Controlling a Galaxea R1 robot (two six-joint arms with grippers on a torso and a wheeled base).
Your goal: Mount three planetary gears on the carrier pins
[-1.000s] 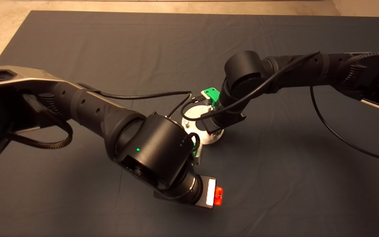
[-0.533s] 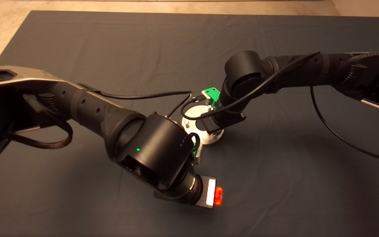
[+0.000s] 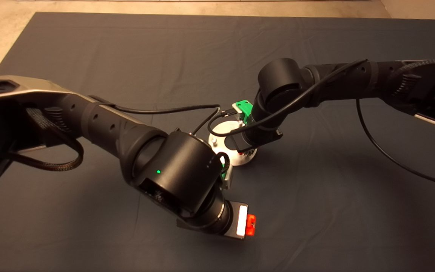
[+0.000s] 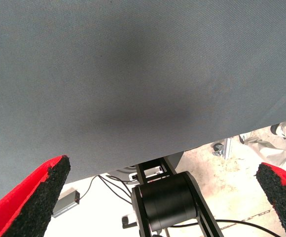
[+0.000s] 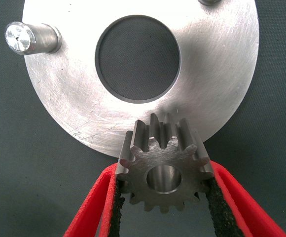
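My right gripper (image 5: 163, 197) is shut on one silver-grey planetary gear (image 5: 165, 170), pads on its toothed sides, bore facing the camera. It holds the gear over the near rim of the round silver disc (image 5: 69, 98) with a central hole. One carrier pin (image 5: 22, 38) stands at the rim and a second pin (image 5: 209, 2) shows only partly. The third pin and the other two gears are not visible. In the head view the right gripper (image 3: 242, 151) hangs over the disc (image 3: 221, 129) at mid-mat. My left gripper (image 3: 250, 224) is open and empty, nearer the front of the mat.
The dark mat (image 3: 127, 56) covers the table. The left arm's bulky wrist (image 3: 179, 177) sits close beside the disc and hides part of it. The left wrist view looks past the mat (image 4: 133, 74) at a black stand (image 4: 167, 207) on the floor.
The right wrist has stayed still over the disc. The left arm has not moved.
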